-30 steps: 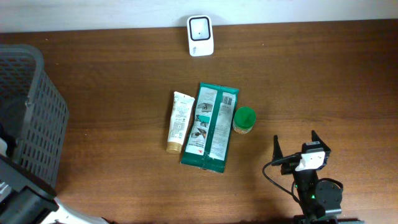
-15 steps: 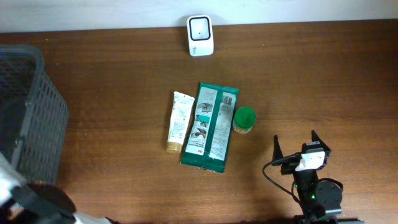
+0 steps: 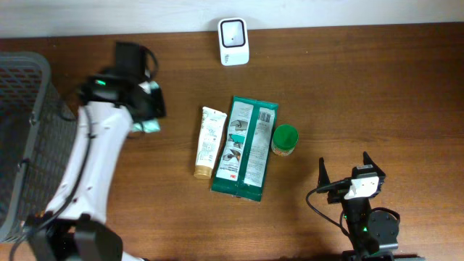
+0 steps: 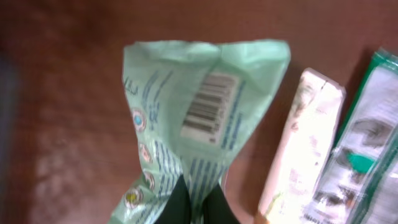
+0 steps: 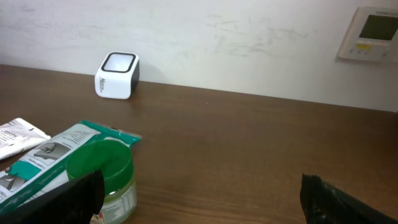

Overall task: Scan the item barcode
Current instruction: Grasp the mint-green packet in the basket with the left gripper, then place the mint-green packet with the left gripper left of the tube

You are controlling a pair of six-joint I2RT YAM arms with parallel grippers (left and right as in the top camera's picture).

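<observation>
A pale green packet [image 4: 163,149] hangs pinched in my left gripper [image 4: 196,202], which is shut on its lower end. Its barcode label [image 4: 208,106] faces the left wrist camera. From overhead the left gripper [image 3: 148,109] holds the packet [image 3: 151,126] above the table, left of the cream tube [image 3: 212,140]. The white scanner [image 3: 233,41] stands at the table's far edge, also seen as the scanner [image 5: 116,76] in the right wrist view. My right gripper [image 3: 342,177] rests near the front right, open and holding nothing.
A grey basket [image 3: 29,145] fills the left side. In the middle lie the cream tube, a long green and white bag [image 3: 246,147] and a green-lidded jar [image 3: 284,139]. The jar [image 5: 102,171] sits just ahead of my right gripper [image 5: 202,193].
My left arm has swung up from the basket at the lower left to above the table left of the tube, with the green packet in its shut jaws. The right arm has not moved.
</observation>
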